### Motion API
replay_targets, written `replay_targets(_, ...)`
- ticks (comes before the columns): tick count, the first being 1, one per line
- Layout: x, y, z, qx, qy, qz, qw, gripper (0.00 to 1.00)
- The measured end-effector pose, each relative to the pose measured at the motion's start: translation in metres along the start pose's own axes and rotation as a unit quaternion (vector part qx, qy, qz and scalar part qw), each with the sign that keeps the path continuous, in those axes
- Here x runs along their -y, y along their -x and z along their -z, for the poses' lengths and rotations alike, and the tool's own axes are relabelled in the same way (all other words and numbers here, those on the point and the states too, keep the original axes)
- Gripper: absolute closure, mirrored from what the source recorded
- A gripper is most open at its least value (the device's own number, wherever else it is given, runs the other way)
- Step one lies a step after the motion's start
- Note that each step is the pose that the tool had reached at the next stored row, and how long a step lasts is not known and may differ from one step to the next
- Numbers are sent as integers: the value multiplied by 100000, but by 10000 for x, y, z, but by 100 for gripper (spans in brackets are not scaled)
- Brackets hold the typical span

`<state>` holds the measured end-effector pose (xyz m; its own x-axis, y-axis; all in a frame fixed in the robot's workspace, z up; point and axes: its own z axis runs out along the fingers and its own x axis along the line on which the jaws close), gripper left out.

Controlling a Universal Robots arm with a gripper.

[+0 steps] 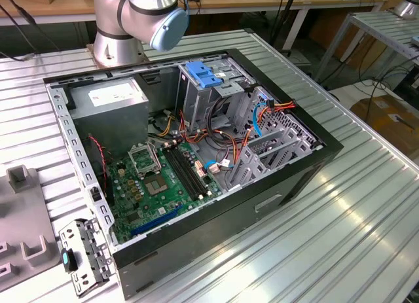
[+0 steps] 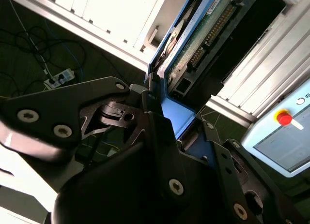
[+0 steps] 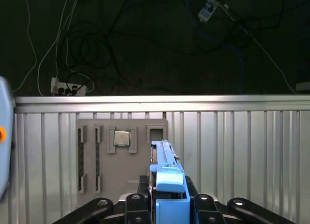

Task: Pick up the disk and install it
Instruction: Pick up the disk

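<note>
One disk [image 3: 165,158] in hand: the gripper [image 3: 167,207] is pinching it edge-on, jaws pressing on both sides of its blue carrier rail, disk sticking out ahead of the fingertips

In the second wrist view the gripper [image 2: 160,115] is clamping the same disk [image 2: 206,33], green circuit-board face showing and blue rail running along its edge

Beyond the gripper, past the disk, a grey fixture tray [image 3: 92,132] is lying on the slatted table [image 3: 232,151]. Its square pocket is holding a processor chip [image 3: 121,137]; can't tell what the narrow slots beside it are holding

In the exterior view the open computer case [image 1: 216,241] is holding a green motherboard [image 1: 163,178], grey power supply [image 1: 108,103], metal drive cage [image 1: 226,97] with a blue latch [image 1: 204,75] on top, and loose cables [image 1: 196,129]

Labels: a white one is sitting on the power supply, print too small to read. Off to one side of the gripper a pendant with a red button [image 2: 284,118] is showing, its markings illegible
</note>
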<state>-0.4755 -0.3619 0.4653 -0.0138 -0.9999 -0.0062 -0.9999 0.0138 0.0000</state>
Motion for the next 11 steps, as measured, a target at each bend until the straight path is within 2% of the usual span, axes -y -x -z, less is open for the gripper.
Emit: replay_targets(11,0,1,157,-4,147,-2,100000,63)
